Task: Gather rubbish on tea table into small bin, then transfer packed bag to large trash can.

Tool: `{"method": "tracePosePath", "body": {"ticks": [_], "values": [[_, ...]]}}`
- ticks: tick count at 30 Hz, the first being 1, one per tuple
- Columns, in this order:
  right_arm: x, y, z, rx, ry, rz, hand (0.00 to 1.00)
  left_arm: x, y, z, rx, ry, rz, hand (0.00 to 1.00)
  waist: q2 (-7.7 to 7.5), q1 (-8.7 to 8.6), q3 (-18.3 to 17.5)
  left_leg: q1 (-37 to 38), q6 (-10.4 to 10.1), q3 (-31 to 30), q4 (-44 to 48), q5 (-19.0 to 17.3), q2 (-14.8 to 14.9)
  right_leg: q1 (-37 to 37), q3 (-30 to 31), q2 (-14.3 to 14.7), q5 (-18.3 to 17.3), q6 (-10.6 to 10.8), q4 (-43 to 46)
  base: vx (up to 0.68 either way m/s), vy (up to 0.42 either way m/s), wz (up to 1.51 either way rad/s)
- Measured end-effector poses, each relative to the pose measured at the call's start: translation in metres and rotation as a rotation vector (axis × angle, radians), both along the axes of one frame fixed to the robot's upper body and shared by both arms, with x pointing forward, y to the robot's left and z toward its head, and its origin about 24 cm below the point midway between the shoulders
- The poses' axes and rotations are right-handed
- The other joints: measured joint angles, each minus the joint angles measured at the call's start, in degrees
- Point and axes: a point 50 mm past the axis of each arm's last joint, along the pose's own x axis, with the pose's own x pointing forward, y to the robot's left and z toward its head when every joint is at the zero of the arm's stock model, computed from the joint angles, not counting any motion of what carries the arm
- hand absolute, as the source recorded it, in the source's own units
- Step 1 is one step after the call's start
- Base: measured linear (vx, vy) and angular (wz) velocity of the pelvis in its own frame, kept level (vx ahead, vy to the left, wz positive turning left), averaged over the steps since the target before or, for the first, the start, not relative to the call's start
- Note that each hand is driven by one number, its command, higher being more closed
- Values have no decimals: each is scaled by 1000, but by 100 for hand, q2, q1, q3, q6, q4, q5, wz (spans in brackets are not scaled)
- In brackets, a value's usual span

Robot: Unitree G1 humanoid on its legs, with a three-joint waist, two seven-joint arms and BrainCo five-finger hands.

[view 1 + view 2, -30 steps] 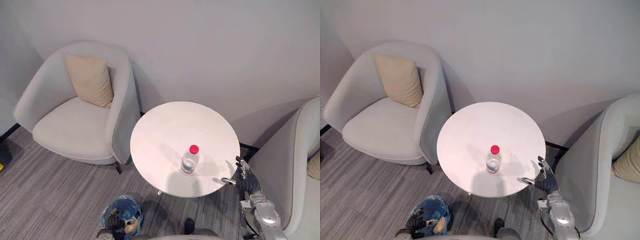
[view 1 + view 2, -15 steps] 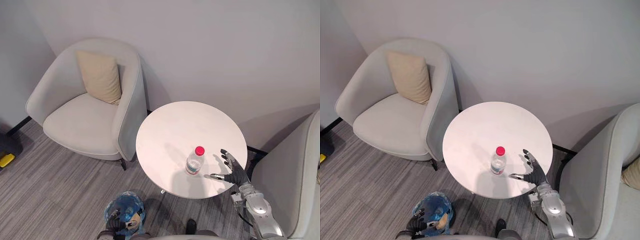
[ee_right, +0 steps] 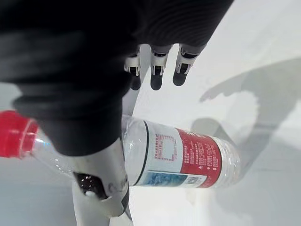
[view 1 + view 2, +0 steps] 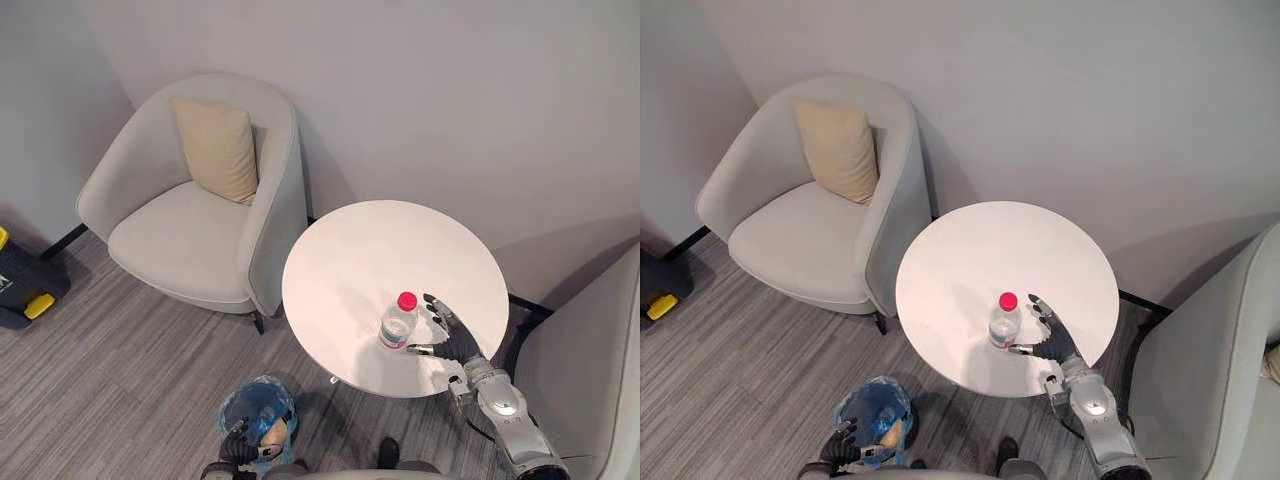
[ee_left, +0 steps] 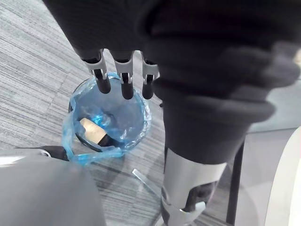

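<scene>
we see a pale armchair (image 4: 190, 215) against the wall at the left, and the side of a second pale armchair (image 4: 590, 370) at the right edge. between them stands a round white tea table (image 4: 390, 250) on grey carpet. a tan cushion (image 4: 218, 148) leans upright in the back of the left armchair. at the far left edge, on the floor, sits a black and yellow object (image 4: 25, 285) that we cannot identify.

on the floor near the table's front edge is the small bin (image 4: 258, 415), lined with a blue bag (image 5: 75, 146) whose rim folds out over the top. our left hand (image 4: 237, 447) is at the bin's near side. its fingers (image 5: 126, 80) run straight and side by side, with the dark tips over the bag's rim; we cannot tell whether they touch it.

our right hand (image 4: 452, 340) hovers over the table just beside the bottle (image 4: 397, 322), fingers (image 3: 156, 77) straight and slightly spread, thumb reaching toward the bottle, nothing grasped. we cannot tell whether the thumb touches it.

the clear bottle stands upright on the table's near half, with a red cap and a red and blue label.

inside the bag lies a small tan piece (image 5: 91, 129) of rubbish.
</scene>
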Motion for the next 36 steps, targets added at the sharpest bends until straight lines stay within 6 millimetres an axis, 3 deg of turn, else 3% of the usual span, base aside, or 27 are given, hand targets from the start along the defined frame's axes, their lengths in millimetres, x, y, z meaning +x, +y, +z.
{"method": "tracePosePath", "body": {"ticks": [12,25,26,36], "values": [[27,7,5,-27,-34,2,0,4,-1,2,0,-20,-13,0,14,110,309,-215,-58,-84,13,198,-72,-474,-151,-189,-348,-36,756,-28,-12,9],[41,17,7,6,-48,-13,0,7,0,3,2,-26,-14,0,18,246,457,-499,-40,-205,210,187,-198,-853,-226,-395,-574,-19,1308,-35,-10,6],[44,18,9,8,-56,-18,100,7,0,3,1,-28,-13,0,19,252,458,-501,-40,-215,210,187,-202,-853,-232,-400,-580,-16,1314,32,-16,9],[64,18,19,38,-89,-61,100,7,0,3,-3,-29,-7,0,38,264,480,-528,-41,-257,222,188,-234,-848,-274,-469,-583,-10,1312,4,7,2]]}}
